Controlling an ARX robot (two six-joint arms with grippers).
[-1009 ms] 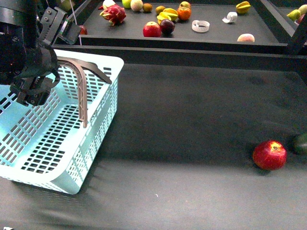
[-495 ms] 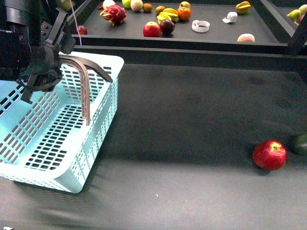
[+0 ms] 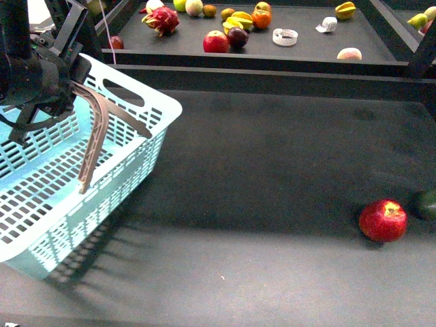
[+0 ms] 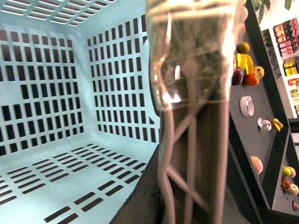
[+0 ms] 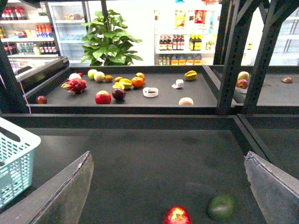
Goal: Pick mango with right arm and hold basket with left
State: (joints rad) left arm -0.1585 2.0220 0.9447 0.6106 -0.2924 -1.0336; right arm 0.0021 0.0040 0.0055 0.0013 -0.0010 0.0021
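- Pale turquoise slotted plastic shopping basket (image 3: 161, 103) at near left of dark table (image 3: 272, 170), tilted, right side lower.
- Black left gripper (image 3: 67, 84) clamped on grey-brown swing handle (image 3: 95, 136).
- Right gripper (image 5: 168, 156) spread wide, empty, above round red apple (image 3: 383, 219) and dark green fruit (image 3: 428, 203) at near right.
- Mango not identifiable among far-shelf fruit.

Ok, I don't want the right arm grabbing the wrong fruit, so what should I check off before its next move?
1. Grip of left tool on basket handle: ok.
2. Level basket: not ok, tilted.
3. State of right tool: ok, open and empty.
4. Target found: cannot tell; the dark green fruit at near right looks likely.
5. Decoys avoided: not ok; red apple lies near the right tool.
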